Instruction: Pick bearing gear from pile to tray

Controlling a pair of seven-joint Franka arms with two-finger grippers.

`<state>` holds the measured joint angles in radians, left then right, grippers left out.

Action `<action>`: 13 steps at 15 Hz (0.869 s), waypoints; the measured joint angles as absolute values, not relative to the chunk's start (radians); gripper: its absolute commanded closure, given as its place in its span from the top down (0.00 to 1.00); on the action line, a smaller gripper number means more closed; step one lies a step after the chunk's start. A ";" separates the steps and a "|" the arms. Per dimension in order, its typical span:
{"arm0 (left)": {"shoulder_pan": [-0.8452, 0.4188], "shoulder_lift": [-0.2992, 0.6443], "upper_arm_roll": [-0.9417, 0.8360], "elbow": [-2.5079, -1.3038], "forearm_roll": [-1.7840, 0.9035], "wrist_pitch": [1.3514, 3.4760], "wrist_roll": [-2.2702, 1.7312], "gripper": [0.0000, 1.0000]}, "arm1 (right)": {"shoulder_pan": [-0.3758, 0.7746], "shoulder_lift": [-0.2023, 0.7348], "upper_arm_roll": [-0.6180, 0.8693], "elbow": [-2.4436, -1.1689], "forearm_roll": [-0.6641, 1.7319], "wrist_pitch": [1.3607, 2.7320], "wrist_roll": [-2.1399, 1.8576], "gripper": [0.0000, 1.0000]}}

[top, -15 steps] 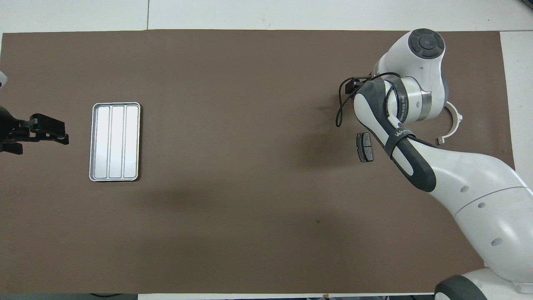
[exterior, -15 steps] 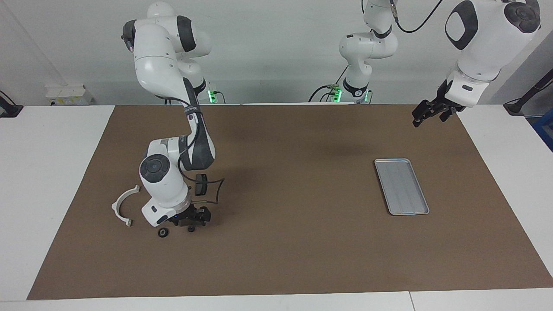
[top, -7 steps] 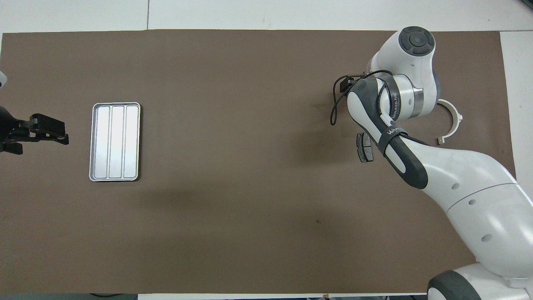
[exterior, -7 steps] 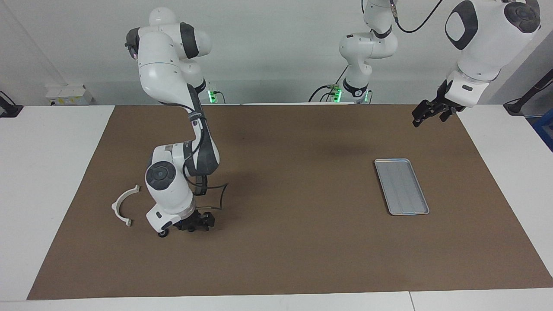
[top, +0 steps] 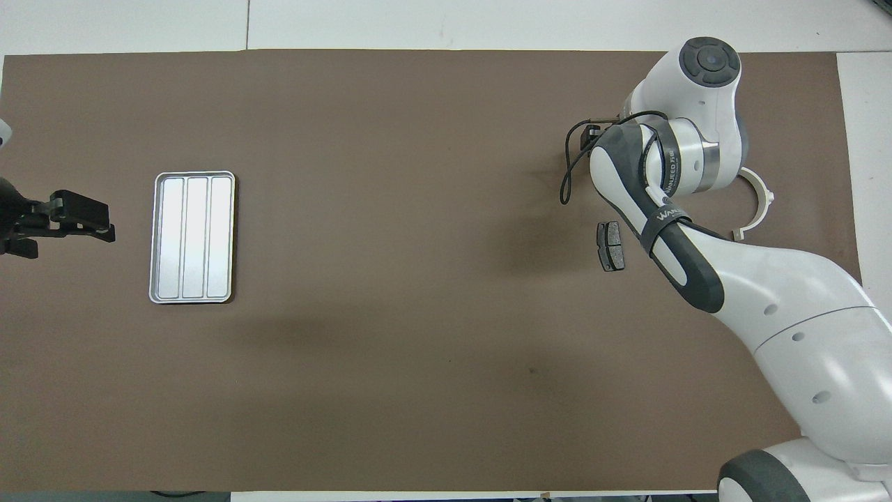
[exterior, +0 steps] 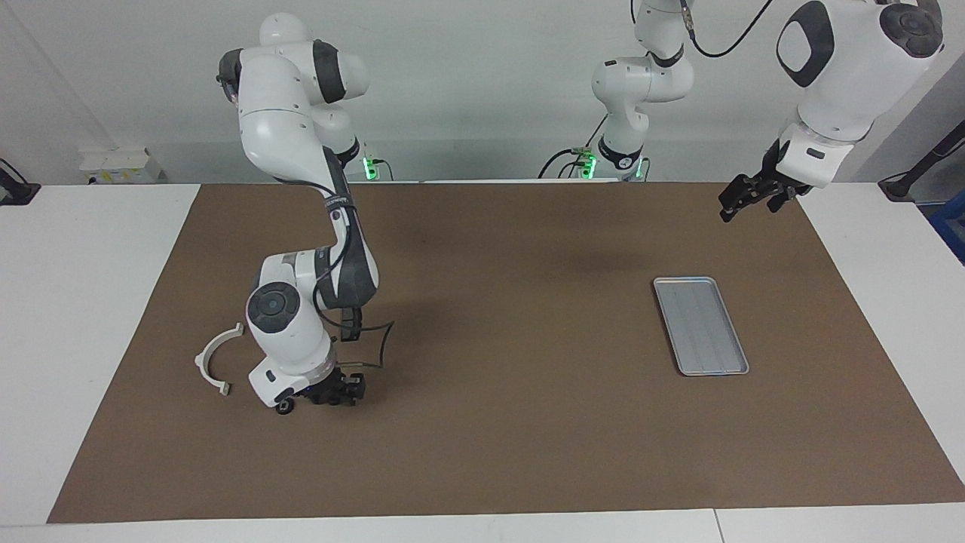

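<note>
The white half-ring bracket lies on the brown mat toward the right arm's end of the table, curved side away from the arm. Just beside it the right arm bends steeply down, and the right gripper sits low at the mat among the small parts; whether its fingers are wide, narrow or closed on anything cannot be told, because the wrist housing covers them in the overhead view and they are a dark cluster in the facing one. A small black round piece rests on the mat right at the edge of the wrist housing, beside the gripper, not visibly held. One dark grey brake pad lies flat on the mat nearer to the robots than the gripper, close against the arm's forearm in the overhead view. The middle of the mat carries only the arms' shadows. Toward the left arm's end lies the silver tray, flat on the mat, its long ridges running away from the robots; its three lanes show bare metal with no part in them. The left gripper hangs in the air over the mat near the middle of the edge at its own end, well apart from the tray, fingers spread wide and holding nothing while that arm waits.
</note>
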<state>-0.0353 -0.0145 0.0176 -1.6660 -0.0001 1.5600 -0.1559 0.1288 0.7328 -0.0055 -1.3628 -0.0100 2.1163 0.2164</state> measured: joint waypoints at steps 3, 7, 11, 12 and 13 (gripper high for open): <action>-0.035 -0.015 0.018 -1.666 0.000 1.560 -0.156 1.00 | 0.127 0.733 -0.005 -1.362 -0.009 2.116 0.220 0.43; -0.035 -0.015 0.018 -1.666 0.000 1.560 -0.156 1.00 | 0.122 0.733 -0.006 -1.361 -0.008 2.116 0.220 0.26; -0.035 -0.015 0.018 -1.666 0.000 1.560 -0.156 1.00 | 0.116 0.733 -0.006 -1.359 -0.007 2.114 0.221 0.00; -0.035 -0.015 0.018 -1.666 0.000 1.560 -0.156 1.00 | 0.116 0.733 -0.005 -1.359 -0.007 2.114 0.221 0.00; -0.035 -0.015 0.018 -1.666 0.000 1.560 -0.156 1.00 | 0.116 0.733 -0.005 -1.359 -0.007 2.114 0.221 0.00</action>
<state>-0.0354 -0.0145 0.0176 -1.6660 -0.0001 1.5599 -0.1559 0.1158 0.7326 -0.0052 -1.3592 -0.0070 2.1138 0.2209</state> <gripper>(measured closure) 0.000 0.758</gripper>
